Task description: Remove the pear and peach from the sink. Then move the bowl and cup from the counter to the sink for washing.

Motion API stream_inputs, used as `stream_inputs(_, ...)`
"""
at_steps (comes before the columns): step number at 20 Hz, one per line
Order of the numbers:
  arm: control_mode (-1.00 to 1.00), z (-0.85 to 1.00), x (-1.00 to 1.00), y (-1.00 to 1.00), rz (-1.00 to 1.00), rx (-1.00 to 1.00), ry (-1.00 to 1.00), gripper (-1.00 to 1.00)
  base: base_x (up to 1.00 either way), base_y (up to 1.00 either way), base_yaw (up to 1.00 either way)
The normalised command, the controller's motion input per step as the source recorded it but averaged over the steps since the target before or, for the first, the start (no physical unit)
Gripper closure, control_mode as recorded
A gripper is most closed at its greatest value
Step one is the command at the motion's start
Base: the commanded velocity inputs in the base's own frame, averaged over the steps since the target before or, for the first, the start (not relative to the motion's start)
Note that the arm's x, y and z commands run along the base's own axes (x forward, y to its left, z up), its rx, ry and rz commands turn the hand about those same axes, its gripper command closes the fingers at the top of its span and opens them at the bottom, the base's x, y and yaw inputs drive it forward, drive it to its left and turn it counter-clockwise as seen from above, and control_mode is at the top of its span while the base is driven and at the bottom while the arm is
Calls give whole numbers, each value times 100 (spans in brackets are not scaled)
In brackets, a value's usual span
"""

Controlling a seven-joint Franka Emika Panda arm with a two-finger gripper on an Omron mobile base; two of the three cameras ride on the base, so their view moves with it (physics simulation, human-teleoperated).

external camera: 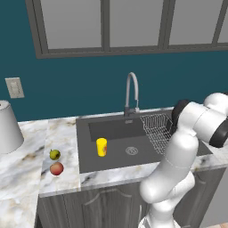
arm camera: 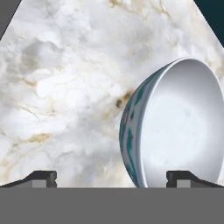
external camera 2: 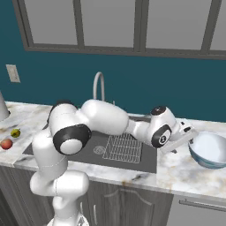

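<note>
Marble surface [arm camera: 65, 87] lies under the end effector [arm camera: 111, 178], fingers wide apart and empty, one tip by the rim of the bowl [arm camera: 179, 127] right of the sink [external camera: 120, 156]. Closing off-centre could tip the bowl or skid it away (rim looks thin); farther off, the cup [external camera: 101, 147] stands in the sink, with pear [external camera: 54, 154] and peach [external camera: 56, 168] beyond.

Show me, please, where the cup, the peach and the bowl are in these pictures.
cup [external camera: 101, 147]: left base view, middle of its yellow side.
peach [external camera: 56, 168]: left base view, centre of the fruit.
bowl [external camera 2: 211, 148]: right base view, its pale inside.
</note>
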Motion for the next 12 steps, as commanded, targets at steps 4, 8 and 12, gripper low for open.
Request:
stream_inputs(4,-100,-11,15,-15,0,0,0,-100,0,0,0)
stream_inputs(8,-100,-8,12,-18,0,0,0,-100,0,0,0)
stream_inputs(12,-100,-3,8,-21,0,1,0,-100,0,0,0)
